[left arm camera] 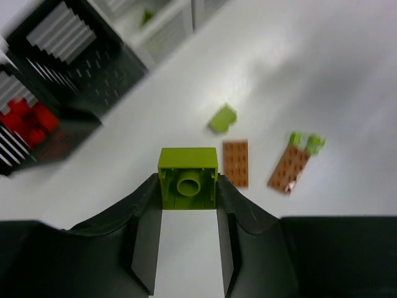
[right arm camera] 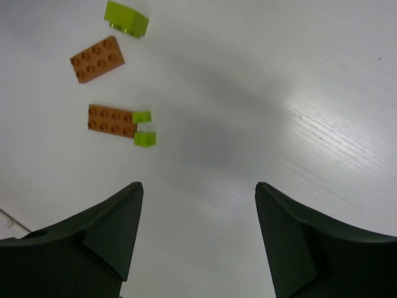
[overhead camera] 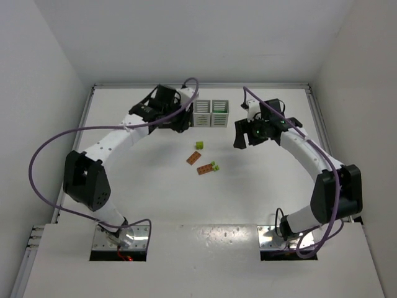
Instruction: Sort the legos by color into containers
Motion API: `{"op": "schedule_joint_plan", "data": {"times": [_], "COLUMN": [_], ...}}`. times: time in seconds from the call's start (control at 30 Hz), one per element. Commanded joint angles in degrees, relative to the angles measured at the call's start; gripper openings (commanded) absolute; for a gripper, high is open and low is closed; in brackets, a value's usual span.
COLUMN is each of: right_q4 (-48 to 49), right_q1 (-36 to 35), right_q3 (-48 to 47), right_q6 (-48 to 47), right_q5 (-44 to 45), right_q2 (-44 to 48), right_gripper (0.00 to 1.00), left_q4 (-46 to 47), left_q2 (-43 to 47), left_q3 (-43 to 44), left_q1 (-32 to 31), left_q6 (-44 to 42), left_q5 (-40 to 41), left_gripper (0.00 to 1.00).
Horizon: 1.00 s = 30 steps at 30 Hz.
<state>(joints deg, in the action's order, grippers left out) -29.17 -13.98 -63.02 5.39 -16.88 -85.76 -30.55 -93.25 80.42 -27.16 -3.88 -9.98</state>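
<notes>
"Looking down from overhead, where are the legos?"

"A few lie loose mid-table [overhead camera: 155, 192]: a yellow-green block [overhead camera: 200, 145], an orange plate [overhead camera: 193, 158] just nearer, then a second orange plate [overhead camera: 204, 169] with green bits [overhead camera: 214, 166] touching its end. Two white bins [overhead camera: 211, 113] stand side by side at the far edge. The left pincer [overhead camera: 178, 121] sits just left of them and the right pincer [overhead camera: 245, 136] off to their right. From up here I cannot tell how either one's fingers stand."

"And the left wrist view?"

"There the left pincer [left arm camera: 188, 186] is pinching a yellow-green brick [left arm camera: 188, 177] by its sides, hollow underside towards the camera, over bare tabletop. At far left a black bin [left arm camera: 68, 127] holds red bricks [left arm camera: 28, 121]. A second black bin [left arm camera: 93, 68] stands beyond it, and a white bin [left arm camera: 164, 34] after that. The loose pieces lie ahead to the right."

"Right wrist?"

"The right pincer [right arm camera: 198, 192] hangs spread wide with nothing between its fingers, only white table under it. The block [right arm camera: 127, 18], both plates and the green bits [right arm camera: 145, 139] lie ahead to its left, well apart from it."
</notes>
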Motion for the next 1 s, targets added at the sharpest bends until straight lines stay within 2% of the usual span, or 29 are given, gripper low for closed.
{"op": "schedule_joint_plan", "data": {"times": [0.0,0.2,0.4,0.6,0.97], "right_q4": [3.5,4.7,3.5,0.2,2.4], "right_q1": [0.3,-0.3,-0.3,-0.3,-0.8], "right_q3": [2.7,8.9,13.4,15.0,14.3], "right_q6": [-1.4,-4.9,-7.7,-11.7,-11.2], "right_q5": [-4.6,-6.8,-8.2,-9.7,-10.8], "right_q2": [3.1,7.7,10.3,11.1,9.4], "right_gripper": [0.74,0.74,0.74,0.74,0.74], "left_q4": [-0.2,2.9,3.5,3.5,3.5], "left_q2": [-3.5,-13.0,-22.3,-27.5,-33.2], "left_q3": [7.4,16.2,26.4,34.5,40.2], "left_q1": [0.3,1.6,2.1,2.1,1.6], "left_q6": [3.0,8.4,9.5,9.5,9.0], "left_q5": [-4.2,-7.9,-7.2,-5.4,-1.1], "left_gripper": [0.27,0.3,0.32,0.35,0.5]}}
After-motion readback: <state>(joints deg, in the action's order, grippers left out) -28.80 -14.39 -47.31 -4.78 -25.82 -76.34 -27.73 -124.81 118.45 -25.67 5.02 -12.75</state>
